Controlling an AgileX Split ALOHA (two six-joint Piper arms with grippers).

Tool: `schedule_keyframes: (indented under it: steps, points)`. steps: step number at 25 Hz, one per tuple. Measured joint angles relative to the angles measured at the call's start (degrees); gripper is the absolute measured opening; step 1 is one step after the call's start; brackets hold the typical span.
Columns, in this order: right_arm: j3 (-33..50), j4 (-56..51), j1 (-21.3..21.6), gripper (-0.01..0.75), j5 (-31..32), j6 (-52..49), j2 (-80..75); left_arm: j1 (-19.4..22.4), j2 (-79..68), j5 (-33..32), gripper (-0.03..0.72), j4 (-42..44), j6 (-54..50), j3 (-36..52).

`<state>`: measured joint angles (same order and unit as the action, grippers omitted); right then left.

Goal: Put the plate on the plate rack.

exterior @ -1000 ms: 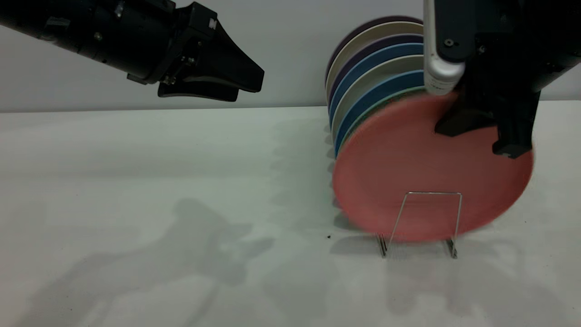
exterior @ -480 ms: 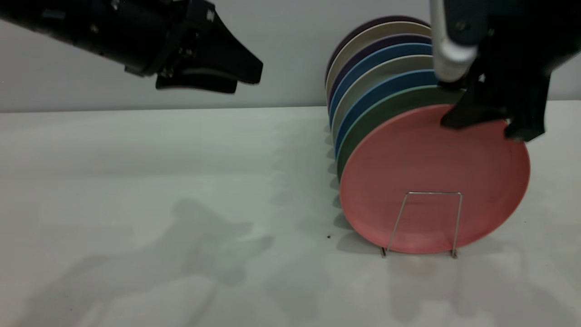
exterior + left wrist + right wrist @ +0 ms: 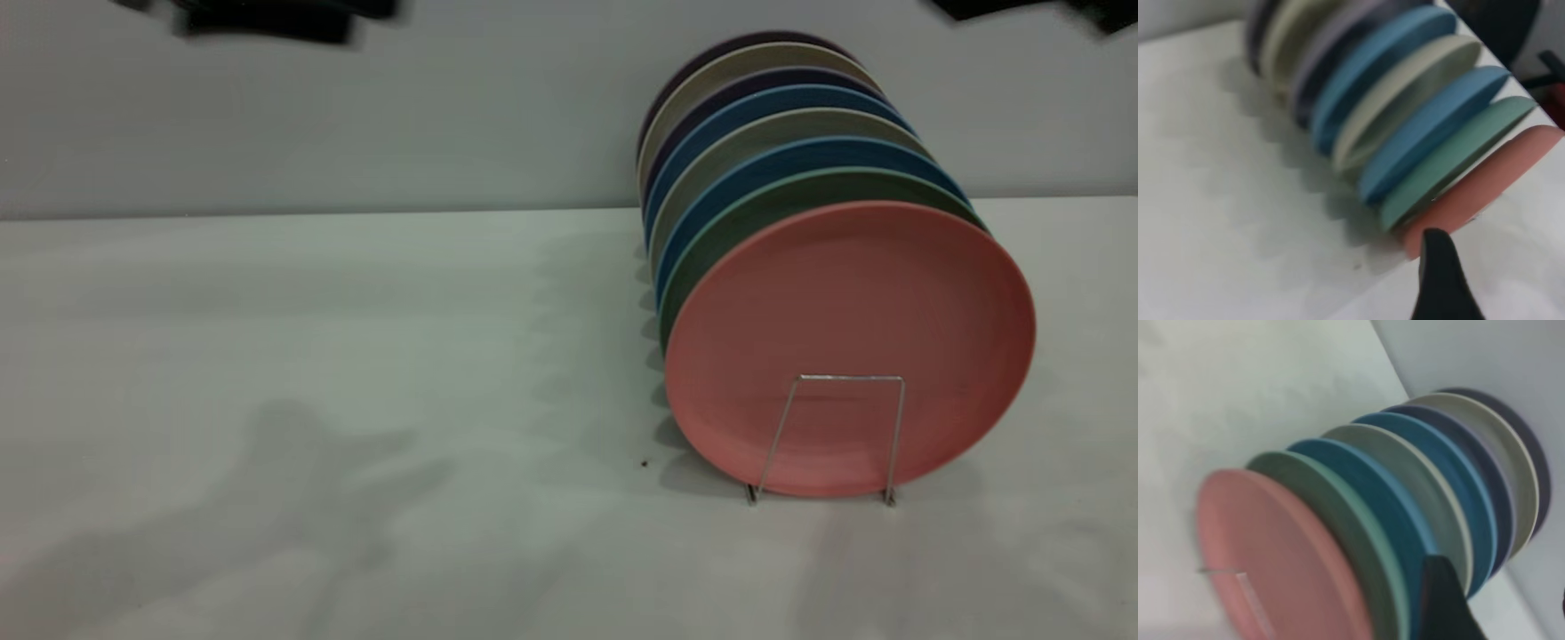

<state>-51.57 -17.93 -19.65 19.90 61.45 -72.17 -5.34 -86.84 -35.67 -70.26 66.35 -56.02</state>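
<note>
The salmon-pink plate (image 3: pixel 849 347) stands on edge in the front slot of the plate rack, leaning back in front of the teal-green plate (image 3: pixel 742 227). Of the wire rack only the front loop (image 3: pixel 898 436) shows, in front of the plate's lower part. No gripper touches the plate. My left gripper (image 3: pixel 267 16) is a dark blur at the top left edge, my right gripper (image 3: pixel 1022 7) at the top right edge, both high above the table. The plate also shows in the left wrist view (image 3: pixel 1485 190) and right wrist view (image 3: pixel 1271 553). One dark finger (image 3: pixel 1441 280) (image 3: pixel 1441 600) shows in each, holding nothing.
Behind the pink plate a row of upright plates fills the rack: teal-green, blue (image 3: pixel 711 200), beige (image 3: pixel 689 169), blue, purple, cream and dark purple at the back near the wall. The white table (image 3: pixel 311 356) stretches to the left and front.
My right gripper has let go of the plate and risen almost out of view. My left gripper has also risen. The plate has settled upright in the front slot.
</note>
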Motion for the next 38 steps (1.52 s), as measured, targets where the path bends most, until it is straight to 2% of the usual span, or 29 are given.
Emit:
schedule_keyframes:
  steps: [5,9,11,17,23,27,31,38]
  points:
    - [0.0,8.7,0.1,0.415,9.7,-25.4,6.4,6.9,13.6,-4.2,0.474,10.1,-8.9,0.1]
    - [0.0,17.0,0.2,0.413,23.3,-41.0,10.1,8.0,26.9,-6.0,0.474,18.5,-16.7,0.1]
    - [0.1,18.3,0.2,0.412,29.2,-44.9,13.0,8.0,33.4,-8.1,0.474,24.2,-22.4,0.1]
    - [3.4,15.9,0.2,0.408,38.6,-46.9,28.6,8.0,56.7,-11.6,0.474,41.7,-38.1,7.1]
    - [9.6,14.4,0.2,0.388,45.7,-47.4,42.9,7.3,75.9,-14.1,0.441,49.3,-49.2,19.5]
    - [16.1,13.1,0.2,0.388,45.6,-47.4,49.2,6.4,82.8,-17.3,0.432,52.0,-52.1,25.2]
    - [22.9,12.1,0.2,0.388,45.3,-47.4,54.7,4.4,86.9,-21.8,0.431,55.9,-55.0,27.0]
    - [23.8,11.8,0.2,0.388,44.8,-48.0,62.4,2.2,88.1,-23.8,0.431,57.5,-57.1,27.0]
